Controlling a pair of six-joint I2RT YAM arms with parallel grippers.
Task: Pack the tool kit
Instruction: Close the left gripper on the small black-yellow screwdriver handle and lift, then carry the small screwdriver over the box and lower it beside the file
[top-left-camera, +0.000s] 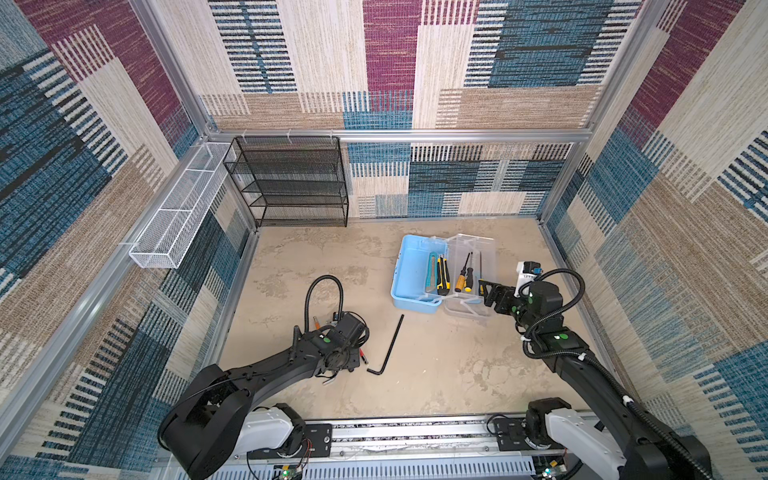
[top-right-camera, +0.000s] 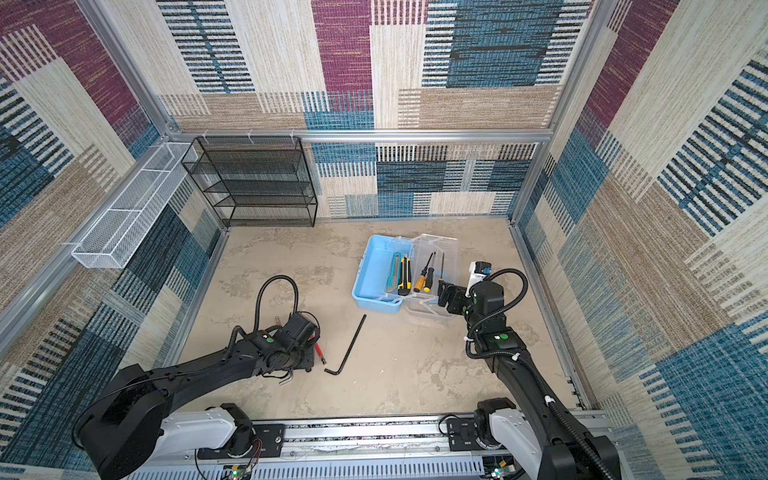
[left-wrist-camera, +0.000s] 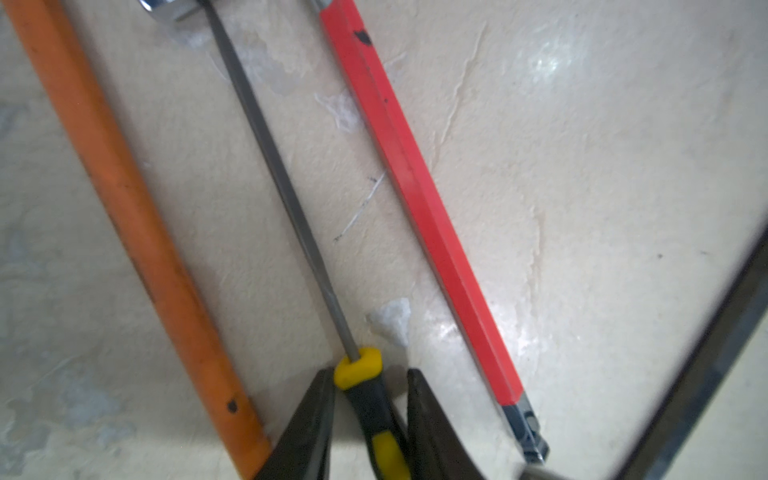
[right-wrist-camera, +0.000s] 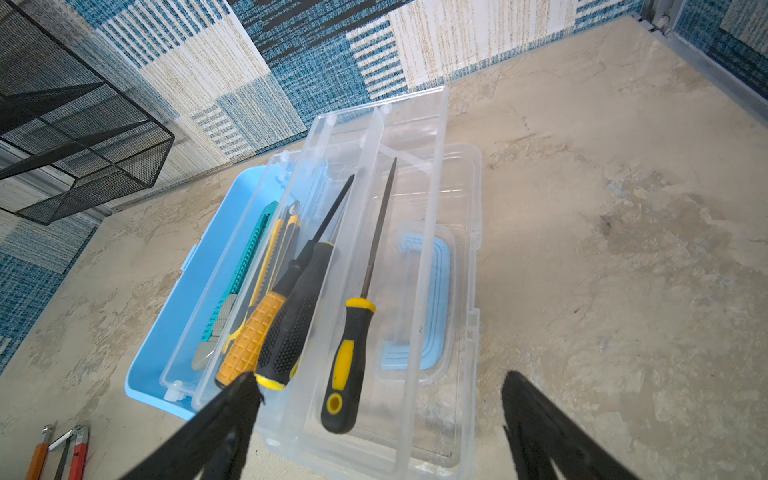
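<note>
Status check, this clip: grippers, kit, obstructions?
Left gripper straddles yellow-black tool handle, grip unconfirmed. Right gripper open by clear tray. Black hex key unpacked. Nothing blocking.

The left claw (left-wrist-camera: 370, 376) shows only in the left wrist view: in both top views its own arm (top-left-camera: 291, 357) hides it and most of the tools on the desk (top-left-camera: 436, 374) beneath, leaving an end of the red tool (top-right-camera: 319, 352) and of the orange one showing. The left wrist view cuts off the screwdriver (left-wrist-camera: 374, 411) at its handle and the orange tool (left-wrist-camera: 122, 199) at both ends, and a dark bar (left-wrist-camera: 715, 353) in one corner is too blurred to name. The right claw (right-wrist-camera: 380, 374) has its fingers cut off by the edge of the right wrist view.
</note>
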